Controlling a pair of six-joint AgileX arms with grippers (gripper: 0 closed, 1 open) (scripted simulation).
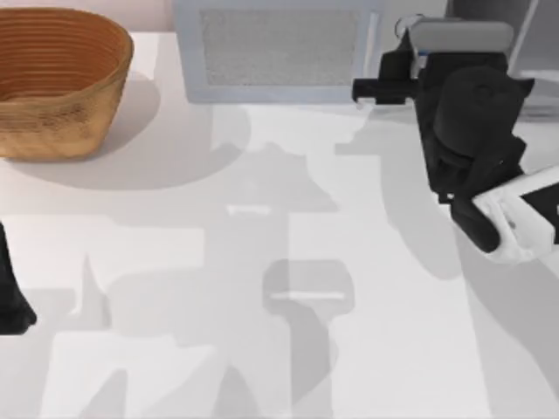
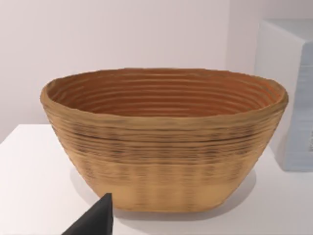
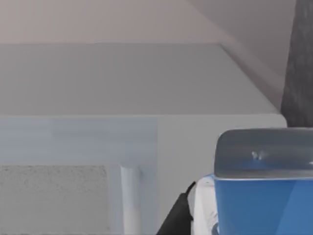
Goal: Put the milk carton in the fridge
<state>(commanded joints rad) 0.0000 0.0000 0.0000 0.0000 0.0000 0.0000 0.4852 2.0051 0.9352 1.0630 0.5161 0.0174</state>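
Table (image 1: 262, 288): a white surface is seen from above, crossed by the arms' shadows.
Microwave (image 1: 279, 48): a light grey box is set at the far edge, near the middle; its mesh window and pale handle bar (image 3: 129, 198) are seen close up from the right wrist.
Fridge (image 1: 533, 35): a dark grey cabinet with a lighter frame edge is glimpsed at the far right corner, partly masked by the right arm.
Basket (image 1: 57, 78): a woven bowl-shaped basket is placed at the far left, well apart from the action, and is faced by the left wrist camera.
Right gripper (image 1: 419, 65): it is clenched on the milk carton, at the far right between microwave and fridge, with a dark finger (image 1: 376, 89) projecting toward the microwave.
Left gripper (image 1: 13, 305): it is parked at the left edge; its finger state cannot be told.
Milk carton (image 3: 264, 196): it is held upright, long axis vertical, blue body below a grey cap; which way the printed front faces cannot be told.
Progress: the carton is judged grasped and carried close to the fridge; insertion and release are left.
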